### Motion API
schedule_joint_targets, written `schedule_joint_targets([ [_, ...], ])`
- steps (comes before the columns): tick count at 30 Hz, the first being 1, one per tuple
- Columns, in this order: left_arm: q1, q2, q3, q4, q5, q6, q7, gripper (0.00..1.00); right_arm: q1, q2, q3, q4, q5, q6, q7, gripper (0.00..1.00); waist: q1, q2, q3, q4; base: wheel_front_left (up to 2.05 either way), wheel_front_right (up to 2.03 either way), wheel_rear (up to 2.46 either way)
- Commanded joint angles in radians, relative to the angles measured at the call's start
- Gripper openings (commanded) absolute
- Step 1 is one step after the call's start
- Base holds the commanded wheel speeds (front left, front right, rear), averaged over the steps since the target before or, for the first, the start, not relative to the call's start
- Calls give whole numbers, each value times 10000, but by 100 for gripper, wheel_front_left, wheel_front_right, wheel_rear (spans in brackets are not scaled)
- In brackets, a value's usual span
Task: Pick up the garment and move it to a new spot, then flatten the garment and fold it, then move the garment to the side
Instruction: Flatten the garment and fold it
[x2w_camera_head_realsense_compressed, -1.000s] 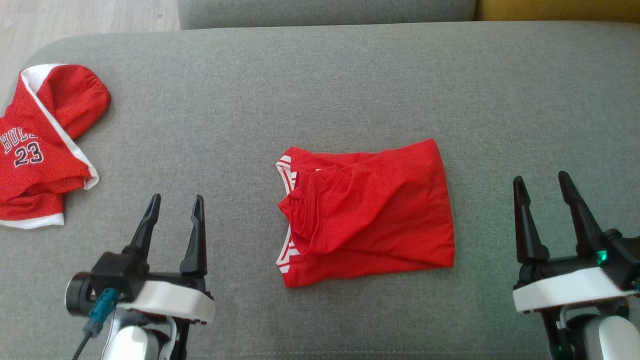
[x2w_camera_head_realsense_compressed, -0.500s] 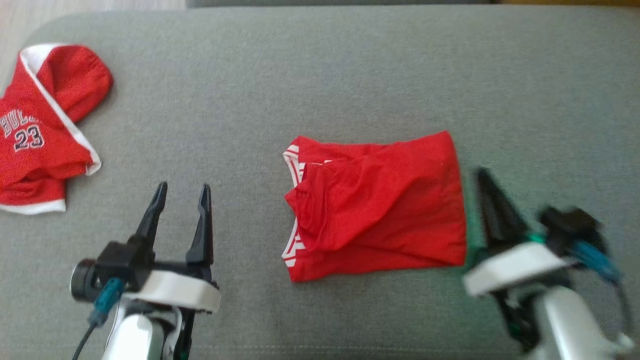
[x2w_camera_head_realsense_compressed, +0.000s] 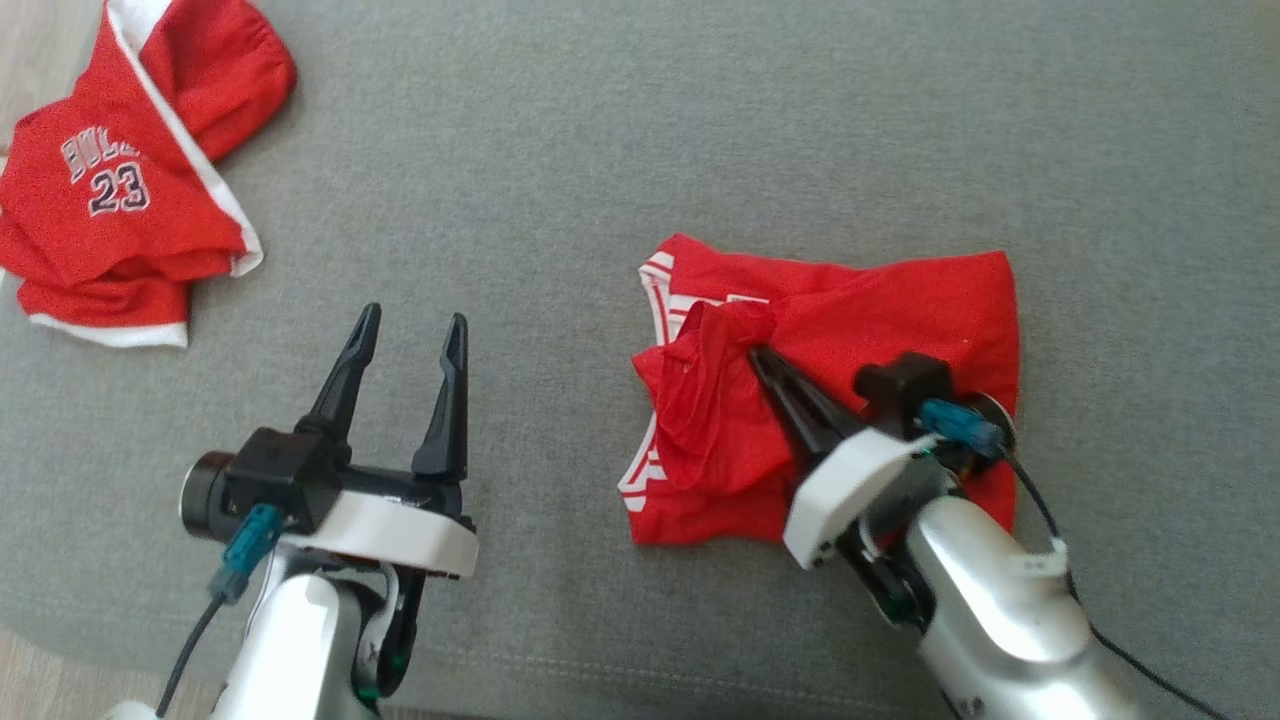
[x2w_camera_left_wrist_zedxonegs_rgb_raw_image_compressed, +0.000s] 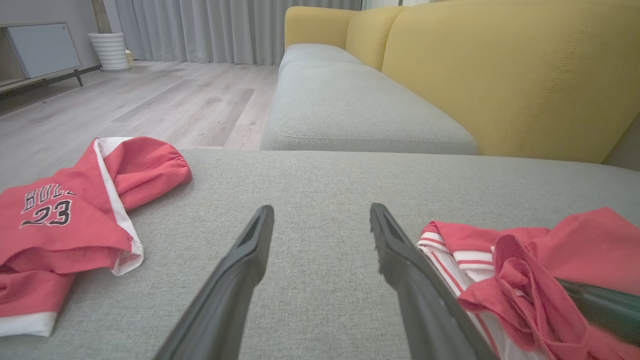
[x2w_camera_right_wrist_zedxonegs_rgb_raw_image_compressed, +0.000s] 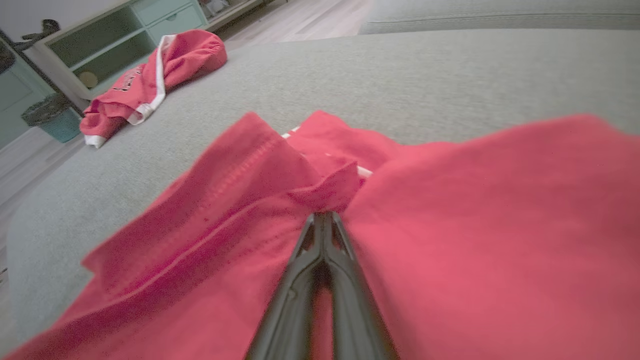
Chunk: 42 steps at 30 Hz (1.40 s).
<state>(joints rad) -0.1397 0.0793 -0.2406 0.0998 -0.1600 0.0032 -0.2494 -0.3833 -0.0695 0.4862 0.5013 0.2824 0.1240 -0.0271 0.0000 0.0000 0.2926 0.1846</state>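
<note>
Right jaws: closed on a bunched fold of the red garment (x2w_camera_head_realsense_compressed: 890, 300). The two dark fingers (x2w_camera_right_wrist_zedxonegs_rgb_raw_image_compressed: 305, 280) meet at their tips, and the cloth puckers up into a small peak just ahead of them. The rest of the garment lies on the grey sofa cushion (x2w_camera_head_realsense_compressed: 600, 130), spread beneath the right jaws and out to both sides of them. Its white-striped edge sits just beyond the fingertips.

Left jaws: open and holding nothing. The fingers (x2w_camera_head_realsense_compressed: 345, 375) stand wide apart over bare cushion. The garment lies just to the right of these jaws. Its striped edge is close beside the right-hand finger, but I cannot tell whether the two touch.

Second item: a red jersey (x2w_camera_head_realsense_compressed: 110, 190) with white trim and the number 23. It lies crumpled ahead and to the left of the left jaws, well apart from them and near the cushion's edge.

Surroundings: beyond the left jaws there is a yellow backrest (x2w_camera_left_wrist_zedxonegs_rgb_raw_image_compressed: 500, 75), with a pale wooden floor (x2w_camera_left_wrist_zedxonegs_rgb_raw_image_compressed: 165, 100) to its left.
</note>
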Motion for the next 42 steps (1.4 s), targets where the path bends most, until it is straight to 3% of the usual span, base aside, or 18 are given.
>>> schedule_joint_targets([
  [1,-373,40,338,-256,-69,9,-107,100,-385,189,474,-74,204,67,-129,0,0,0,88,86,0,0,0],
  [13,-415,-37,367,-249,-83,4,-122,100,-1182,191,2500,686,1135,67,187,0,0,0,113,13,0,0,0],
  [20,-254,-52,453,-265,-46,27,-123,100,-1086,192,2947,-69,1716,67,-216,0,0,0,-133,-343,0,0,0],
  [21,-222,-49,464,-260,-39,29,-123,100,-1005,192,2934,-308,1847,67,-337,36,0,0,-194,-415,0,0,0],
  [22,-183,-39,483,-256,-30,39,-123,100,-924,192,2880,-544,1909,67,-447,89,0,0,-262,-502,0,0,0],
  [23,-143,-26,494,-254,-19,42,-123,100,-846,192,2769,-815,1888,67,-625,100,0,0,-325,-581,0,0,0],
  [26,-8,21,555,-255,5,82,-123,100,-367,192,1988,-1640,1748,67,-1063,100,0,0,-568,-834,0,0,0],
  [30,173,128,649,-283,19,141,-123,100,604,119,210,-2849,1070,67,-1283,100,0,0,-871,-1138,0,0,0],
  [37,373,377,851,-364,-19,247,-123,100,2372,38,-3127,-5053,-229,67,-838,100,0,0,-1253,-1477,0,0,0],
  [42,577,558,958,-458,-63,298,-95,100,3274,-59,-4503,-5863,-738,67,-370,100,0,0,-1600,-1591,0,0,0],
])
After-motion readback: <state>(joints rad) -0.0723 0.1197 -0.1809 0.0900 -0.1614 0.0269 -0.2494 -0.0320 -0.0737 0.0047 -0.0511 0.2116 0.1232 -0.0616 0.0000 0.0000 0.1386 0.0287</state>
